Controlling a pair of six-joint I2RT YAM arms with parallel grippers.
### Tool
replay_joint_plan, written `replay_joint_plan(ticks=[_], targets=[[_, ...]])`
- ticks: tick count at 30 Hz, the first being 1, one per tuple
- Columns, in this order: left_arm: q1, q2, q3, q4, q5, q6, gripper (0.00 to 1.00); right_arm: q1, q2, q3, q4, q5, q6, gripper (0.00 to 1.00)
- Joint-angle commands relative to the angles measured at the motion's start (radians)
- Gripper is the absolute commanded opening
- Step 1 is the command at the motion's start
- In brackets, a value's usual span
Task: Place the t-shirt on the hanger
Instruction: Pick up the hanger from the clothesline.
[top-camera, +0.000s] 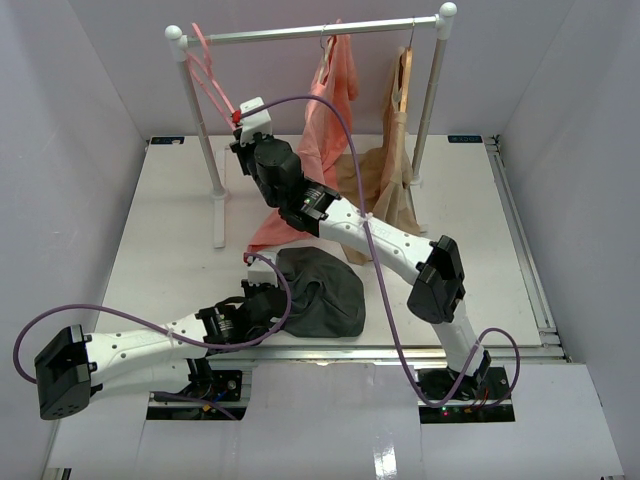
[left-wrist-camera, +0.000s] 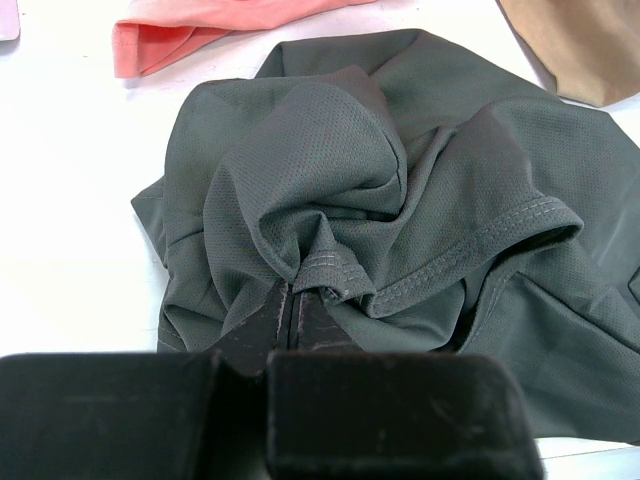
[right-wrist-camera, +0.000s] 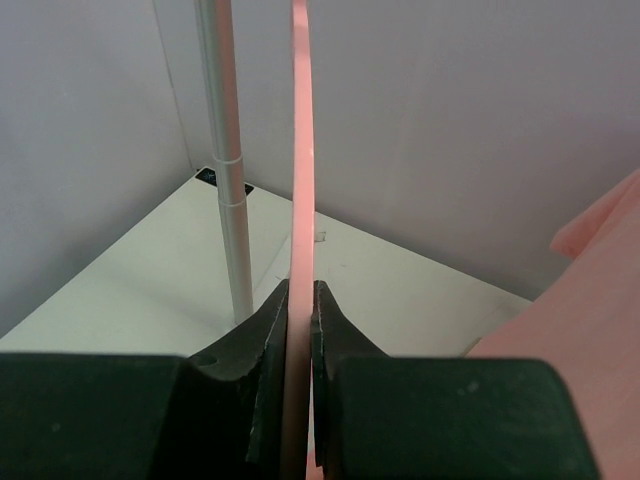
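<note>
The dark charcoal t-shirt (top-camera: 322, 292) lies crumpled on the white table near the front; it fills the left wrist view (left-wrist-camera: 400, 200). My left gripper (top-camera: 268, 300) (left-wrist-camera: 297, 290) is shut on a bunched fold of the t-shirt at its left edge. The slim pink hanger (top-camera: 208, 68) hangs from the left end of the rail. My right gripper (top-camera: 240, 115) (right-wrist-camera: 300, 290) is shut on the hanger's lower arm (right-wrist-camera: 300, 150), which runs up between its fingers.
A white garment rack (top-camera: 310, 33) stands at the back, its left post (right-wrist-camera: 225, 170) close beside the hanger. A salmon-pink garment (top-camera: 325, 120) and a tan garment (top-camera: 385, 180) on a wooden hanger hang from it, trailing onto the table.
</note>
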Motion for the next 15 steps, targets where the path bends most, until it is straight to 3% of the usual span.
replay_joint_plan(ticks=[1,7,15], targets=[[0.005,-0.016,0.015,0.015,0.003,0.013,0.0,-0.009,-0.111,-0.001,0.08,-0.022,-0.066,0.08],[0.005,-0.044,0.008,0.013,-0.003,0.015,0.0,-0.011,-0.176,-0.035,0.085,-0.021,-0.096,0.08],[0.005,-0.062,0.008,0.0,-0.023,0.0,0.0,-0.011,-0.305,-0.228,-0.001,-0.001,-0.104,0.08]])
